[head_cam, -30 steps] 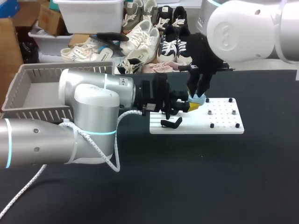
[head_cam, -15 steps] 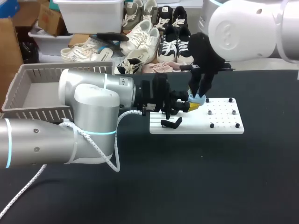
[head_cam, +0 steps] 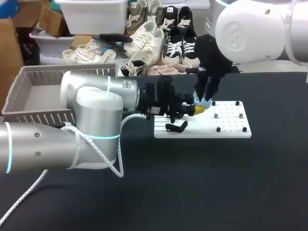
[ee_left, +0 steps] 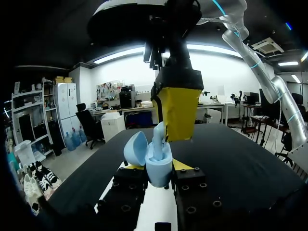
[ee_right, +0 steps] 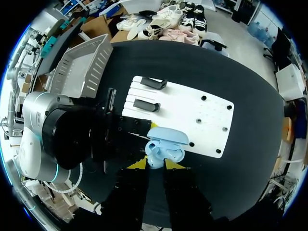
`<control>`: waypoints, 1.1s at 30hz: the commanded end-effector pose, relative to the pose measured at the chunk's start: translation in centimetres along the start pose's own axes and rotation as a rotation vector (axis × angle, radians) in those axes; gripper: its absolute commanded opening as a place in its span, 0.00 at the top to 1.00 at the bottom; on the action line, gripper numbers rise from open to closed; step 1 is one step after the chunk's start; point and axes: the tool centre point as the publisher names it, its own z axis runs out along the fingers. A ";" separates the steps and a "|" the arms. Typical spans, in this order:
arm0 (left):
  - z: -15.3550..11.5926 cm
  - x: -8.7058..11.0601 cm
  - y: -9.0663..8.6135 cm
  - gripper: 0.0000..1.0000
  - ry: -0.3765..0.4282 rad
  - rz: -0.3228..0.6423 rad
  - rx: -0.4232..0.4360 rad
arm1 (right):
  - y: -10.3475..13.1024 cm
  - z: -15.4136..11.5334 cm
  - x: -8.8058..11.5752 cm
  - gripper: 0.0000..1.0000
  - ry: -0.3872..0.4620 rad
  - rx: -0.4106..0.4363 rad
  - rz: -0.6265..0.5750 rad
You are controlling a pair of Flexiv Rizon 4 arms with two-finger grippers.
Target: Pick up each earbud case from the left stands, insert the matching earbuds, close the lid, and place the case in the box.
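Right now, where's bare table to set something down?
Free: black table on the near side of the white board, and right of it. The grey box floor looks bare. Crowded: left end effector and right end effector meet at the blue case over the board's left half.

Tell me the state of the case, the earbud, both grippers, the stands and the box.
earbud case: lid open, upright between the left gripper's fingers.
earbud: stem up, partly in the case.
left gripper: shut on the earbud case.
right gripper: shut on the earbud.
stands: both bare.
box: no case visible inside.
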 end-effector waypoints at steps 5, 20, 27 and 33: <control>0.0 0.0 0.0 1.00 -0.003 0.002 -0.001 | 0.1 -0.1 -0.1 1.00 -0.004 0.001 0.001; 0.0 0.0 0.0 1.00 -0.003 0.002 -0.001 | 0.2 -0.4 -0.4 1.00 -0.008 0.007 0.003; 0.0 0.0 0.0 1.00 -0.003 0.002 -0.001 | 0.2 -0.5 -0.4 1.00 -0.008 0.007 0.001; 0.0 0.0 0.0 1.00 -0.003 0.002 -0.001 | 0.2 -0.4 -0.5 1.00 -0.004 0.006 -0.001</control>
